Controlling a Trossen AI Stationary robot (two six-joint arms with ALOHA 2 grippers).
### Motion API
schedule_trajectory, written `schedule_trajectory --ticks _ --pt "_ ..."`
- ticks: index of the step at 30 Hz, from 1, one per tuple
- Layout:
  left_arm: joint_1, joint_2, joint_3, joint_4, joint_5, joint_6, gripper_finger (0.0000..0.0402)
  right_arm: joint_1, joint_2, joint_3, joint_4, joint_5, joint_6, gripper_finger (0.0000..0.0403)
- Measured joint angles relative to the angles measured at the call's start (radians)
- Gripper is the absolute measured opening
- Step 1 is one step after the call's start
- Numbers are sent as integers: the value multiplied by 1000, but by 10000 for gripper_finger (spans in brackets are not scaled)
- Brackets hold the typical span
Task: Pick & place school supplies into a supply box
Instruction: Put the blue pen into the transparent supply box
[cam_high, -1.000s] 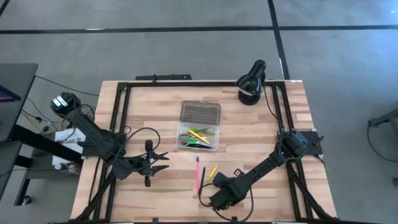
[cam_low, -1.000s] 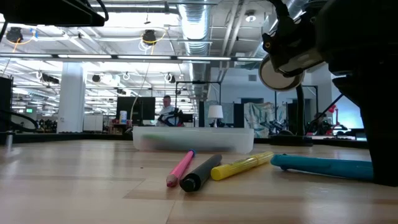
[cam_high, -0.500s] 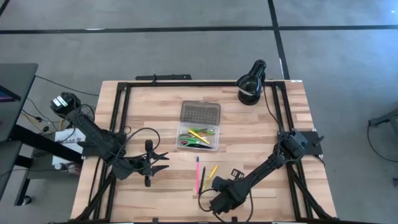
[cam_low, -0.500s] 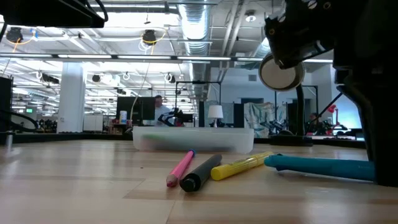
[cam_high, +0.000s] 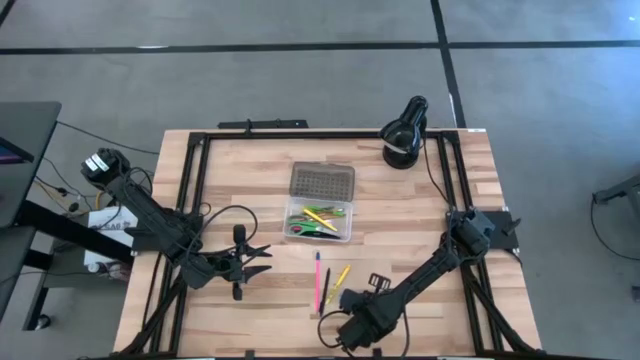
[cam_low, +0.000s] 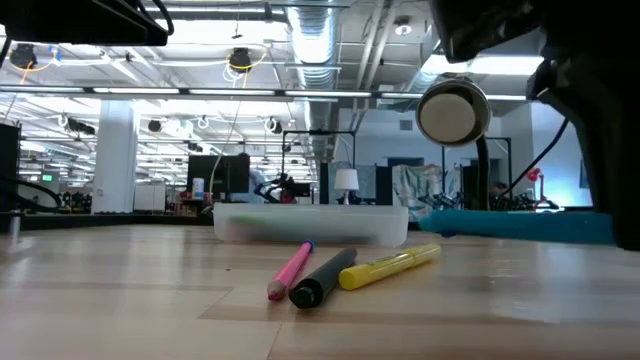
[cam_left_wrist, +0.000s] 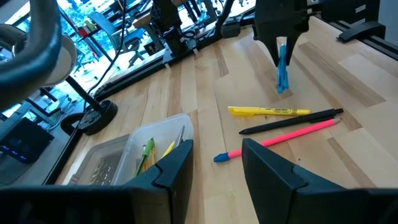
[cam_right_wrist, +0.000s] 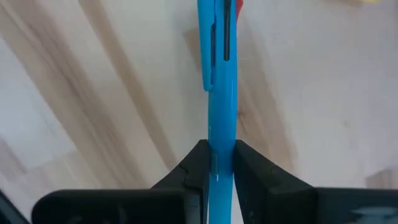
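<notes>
My right gripper (cam_high: 345, 325) stands near the table's front edge, pointing down and shut on a blue pen (cam_right_wrist: 217, 87), which hangs level above the wood (cam_low: 520, 225). A pink pen (cam_high: 318, 280), a black pen (cam_high: 326, 286) and a yellow marker (cam_high: 341, 277) lie flat on the table just beyond it. The clear supply box (cam_high: 320, 218) stands mid-table with its dotted lid (cam_high: 322, 181) laid open; green scissors and yellow and green pens lie inside. My left gripper (cam_high: 262, 260) waits open, left of the pens. My right gripper pinches the blue pen's barrel (cam_right_wrist: 219, 158) between its two fingers, some way back from the clip. The fingers come from above, pointing down, and lie across the pen. The pen is lifted clear of the table and hangs about level (cam_left_wrist: 283, 74).
A black round lamp (cam_high: 404, 130) stands at the far right corner. A black frame (cam_high: 190, 200) runs along the table's edges. Bare wood lies between the loose pens and the box and to the box's right.
My right gripper has risen and rolled at the wrist, taking the blue pen with it. The pen lay on the table a second ago and now hangs level, clear of the wood. The three other pens have stayed put.
</notes>
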Motion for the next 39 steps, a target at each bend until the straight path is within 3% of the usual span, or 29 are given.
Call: schedule_trajectory --ticks 12,19,23,39 --pt "0 0 0 0 0 0 132 -52 -3 82 -125 122 -101 43" --pt "0 0 0 0 0 0 132 -166 -5 113 -145 232 -220 43" --pt "0 0 0 0 0 0 132 -255 -5 113 -143 243 -287 43" --pt "0 0 0 -42 0 -11 132 -495 -5 113 52 269 -544 43"
